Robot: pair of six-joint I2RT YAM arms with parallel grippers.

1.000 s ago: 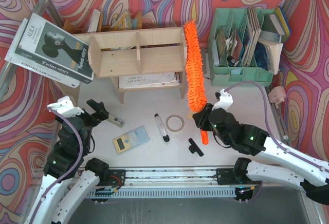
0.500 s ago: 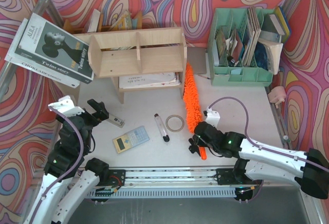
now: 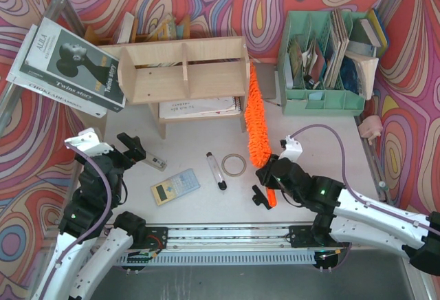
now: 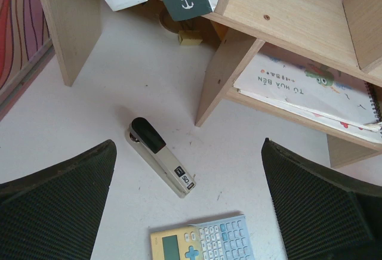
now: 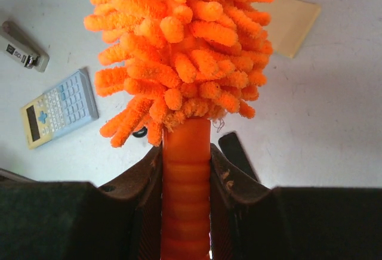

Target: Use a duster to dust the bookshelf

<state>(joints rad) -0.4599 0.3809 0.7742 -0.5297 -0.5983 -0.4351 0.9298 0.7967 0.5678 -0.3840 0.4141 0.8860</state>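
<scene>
Jaws of the right gripper (image 3: 269, 178) are closed tight on the smooth orange handle of the duster (image 3: 256, 118), just below where the shaggy head begins. In the right wrist view, the two dark fingers (image 5: 142, 182) press the ribbed handle from either side, and the fluffy orange strands fan out above them. From this grip the duster head reaches away from the robot, toward the back of the table (image 3: 330, 142). It runs just beside the right side panel of the bookshelf (image 3: 182, 66), with its tip near the shelf's top corner. Whether the strands touch the wood cannot be told.

The bookshelf is a low plywood unit with three compartments, standing at the back centre of the table. A spiral notebook (image 3: 199, 107) lies on its lower shelf. A mint-green file organiser (image 3: 320, 100) stands to the right of the duster.

A tape ring (image 3: 234, 165) and a marker pen (image 3: 215, 170) lie near the right gripper, on its left. A small black object (image 3: 260, 197) lies beside the handle's end.

The left gripper (image 3: 134, 147) hangs wide open, holding nothing, well apart from the duster. It is above a stapler (image 4: 161, 164), with a calculator (image 4: 203, 245) nearby.
</scene>
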